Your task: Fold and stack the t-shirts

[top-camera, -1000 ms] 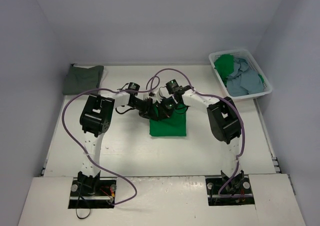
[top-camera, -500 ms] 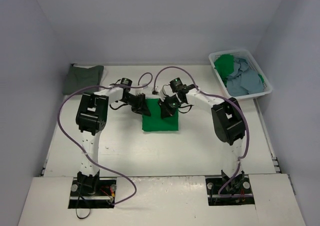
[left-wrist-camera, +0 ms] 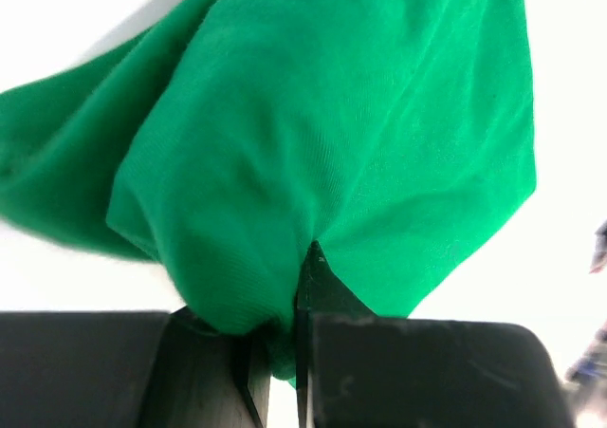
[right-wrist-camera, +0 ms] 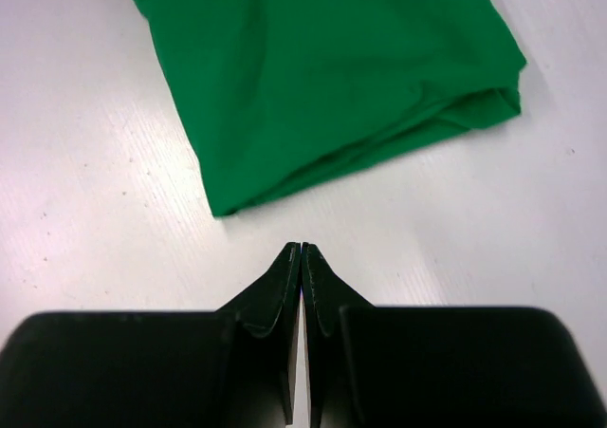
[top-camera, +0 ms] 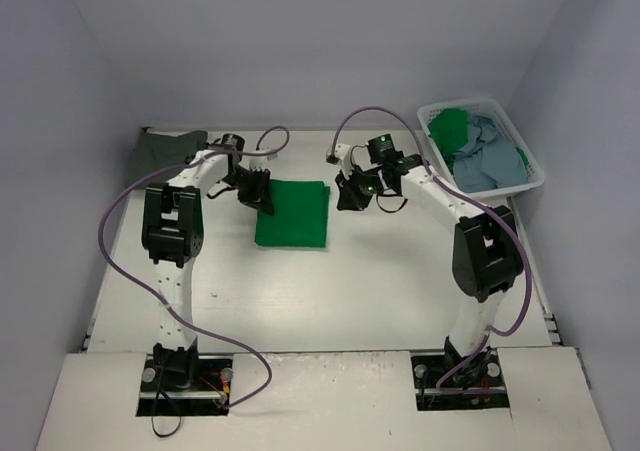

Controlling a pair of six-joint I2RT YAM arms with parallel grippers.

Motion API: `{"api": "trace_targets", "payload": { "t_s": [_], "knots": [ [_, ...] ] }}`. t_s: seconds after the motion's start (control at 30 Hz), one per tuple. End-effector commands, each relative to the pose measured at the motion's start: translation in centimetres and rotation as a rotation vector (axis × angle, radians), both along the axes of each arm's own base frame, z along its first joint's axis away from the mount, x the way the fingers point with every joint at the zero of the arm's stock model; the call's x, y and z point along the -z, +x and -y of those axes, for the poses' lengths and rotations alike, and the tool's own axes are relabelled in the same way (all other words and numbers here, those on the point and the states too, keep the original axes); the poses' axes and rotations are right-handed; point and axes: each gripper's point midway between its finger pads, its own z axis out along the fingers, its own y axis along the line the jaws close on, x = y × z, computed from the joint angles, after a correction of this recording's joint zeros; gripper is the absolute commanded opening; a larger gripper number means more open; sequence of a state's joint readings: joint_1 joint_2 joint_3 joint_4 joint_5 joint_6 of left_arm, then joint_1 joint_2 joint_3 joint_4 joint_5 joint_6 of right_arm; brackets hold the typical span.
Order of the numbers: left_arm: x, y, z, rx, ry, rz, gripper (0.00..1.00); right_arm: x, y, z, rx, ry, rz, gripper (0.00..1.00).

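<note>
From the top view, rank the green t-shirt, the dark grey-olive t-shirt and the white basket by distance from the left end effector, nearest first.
1. The green t-shirt, gripped by the left end effector, mid-table.
2. The dark grey-olive t-shirt, far-left corner.
3. The white basket, far-right corner.

We are seeing the green t-shirt (left-wrist-camera: pixel 332 143) showing as soft knit cloth, finely ribbed and matt, and the dark grey-olive shirt (top-camera: pixel 165 156) is looking like similar dull cloth. The table (right-wrist-camera: pixel 95 210) is reading as a smooth white board, faintly streaked and speckled, giving off a slight sheen. The left gripper (left-wrist-camera: pixel 285 324) and right gripper (right-wrist-camera: pixel 302 252) are showing black, matt, hard plastic. The basket (top-camera: pixel 458 103) is looking like white plastic.
</note>
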State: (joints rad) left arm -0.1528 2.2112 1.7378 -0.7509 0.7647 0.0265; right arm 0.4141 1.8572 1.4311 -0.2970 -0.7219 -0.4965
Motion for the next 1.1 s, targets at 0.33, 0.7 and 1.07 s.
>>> {"api": "trace_targets", "payload": {
  "t_s": [0.33, 0.7, 1.07],
  "knots": [
    [-7.0, 3.2, -7.8, 0.12, 0.45, 0.285, 0.0, -3.8, 0.1, 0.2, -0.006, 0.053, 0.08, 0.0],
    [-10.1, 4.8, -14.5, 0.14, 0.82, 0.405, 0.0, -4.4, -0.4, -0.1, -0.02, 0.081, 0.077, 0.0],
    [-15.1, 6.7, -17.2, 0.09, 0.961, 0.519, 0.0, -4.8, -0.8, -0.3, -0.032, 0.1, 0.074, 0.0]
  ]
}}
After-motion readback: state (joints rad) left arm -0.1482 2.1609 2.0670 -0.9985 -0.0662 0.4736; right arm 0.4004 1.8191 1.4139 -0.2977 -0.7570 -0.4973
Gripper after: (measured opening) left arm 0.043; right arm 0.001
